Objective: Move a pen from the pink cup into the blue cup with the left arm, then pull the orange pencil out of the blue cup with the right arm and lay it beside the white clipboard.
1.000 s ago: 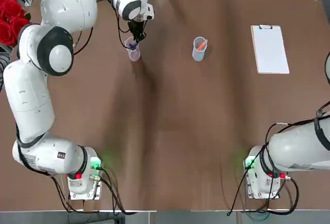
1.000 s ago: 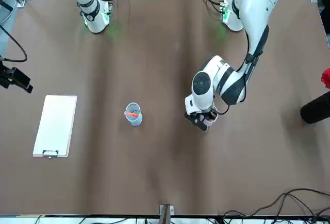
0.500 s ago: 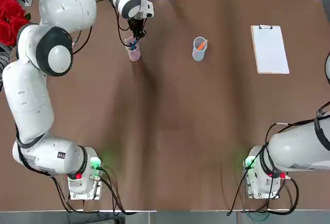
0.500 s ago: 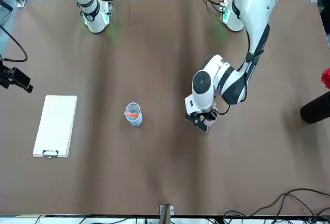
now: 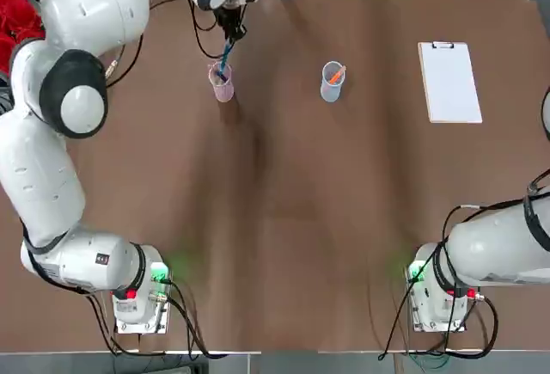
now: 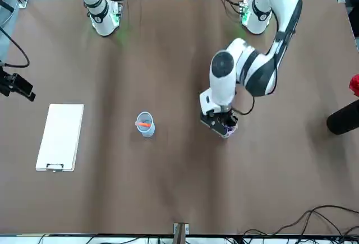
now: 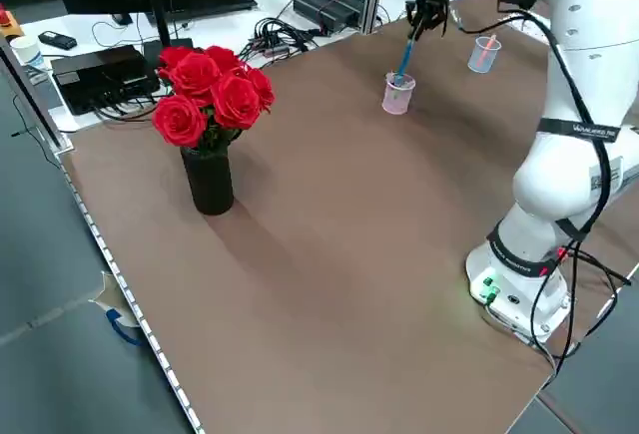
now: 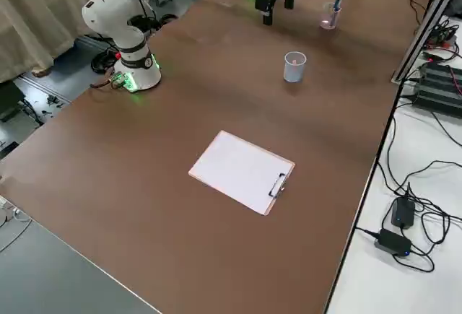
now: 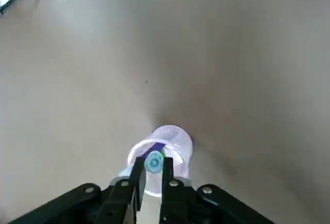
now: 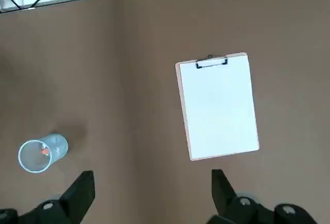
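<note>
The left pincer (image 9: 153, 175) is clamped on the blue pen (image 7: 405, 58), right over the pink cup (image 7: 397, 95). The right pincer (image 10: 153, 183) is wide apart, away from the pink cup. Next, the pen probably needs lifting clear.

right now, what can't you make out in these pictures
- lower end of the blue pen: inside the pink cup, lost behind its rim and cloudy wall in the left side view
- most of the right arm: cut off by the right edge in the top view
- bottom end of the orange pencil: down in the blue cup, too small to tell in the top view
- the blue pen in the front view: hidden by the left end effector
</note>
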Controlling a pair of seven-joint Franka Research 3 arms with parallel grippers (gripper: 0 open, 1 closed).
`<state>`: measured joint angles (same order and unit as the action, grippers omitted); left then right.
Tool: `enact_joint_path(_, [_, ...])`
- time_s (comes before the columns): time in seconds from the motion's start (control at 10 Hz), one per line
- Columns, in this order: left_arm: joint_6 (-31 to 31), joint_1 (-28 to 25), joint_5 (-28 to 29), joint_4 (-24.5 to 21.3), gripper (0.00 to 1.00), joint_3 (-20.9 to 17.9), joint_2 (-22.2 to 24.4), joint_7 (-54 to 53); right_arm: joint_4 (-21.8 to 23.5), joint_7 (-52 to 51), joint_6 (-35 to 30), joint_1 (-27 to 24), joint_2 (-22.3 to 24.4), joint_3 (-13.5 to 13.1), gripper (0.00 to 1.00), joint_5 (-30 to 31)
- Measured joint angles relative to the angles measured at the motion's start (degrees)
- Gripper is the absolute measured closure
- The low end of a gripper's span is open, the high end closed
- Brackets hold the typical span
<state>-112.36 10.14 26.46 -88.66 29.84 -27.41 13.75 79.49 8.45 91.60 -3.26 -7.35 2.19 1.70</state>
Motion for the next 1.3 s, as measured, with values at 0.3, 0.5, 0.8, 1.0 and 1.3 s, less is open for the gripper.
enact_joint_path(0.3, [0.3, 1.6, -6.9, 2.8, 0.83, 0.9, 2.9, 3.6, 0.0, -0.1, 0.0, 0.0, 0.0, -0.1, 0.00, 0.0])
enact_joint_path(0.5, [0.1, 5.6, -7.9, 5.0, 0.83, 1.0, 2.7, 9.5, 0.0, -0.2, 0.0, 0.0, 0.0, 0.0, 0.00, 0.0])
enact_joint_path(0.8, [-3.5, 12.5, -7.9, 10.7, 0.83, 0.5, -1.6, 18.5, 0.0, -0.2, 0.0, 0.0, 0.0, 0.0, 0.00, 0.0])
enact_joint_path(1.0, [-11.9, 19.1, -7.9, 14.1, 0.83, -3.6, -5.7, 26.4, 0.0, -0.2, 0.2, 0.1, 0.0, 0.1, 0.00, 0.0])
enact_joint_path(1.3, [-20.5, 36.5, -7.9, 18.0, 0.83, -20.6, -10.0, 36.5, 0.0, -0.2, 0.3, 0.3, 0.0, 0.4, 0.00, 0.0])
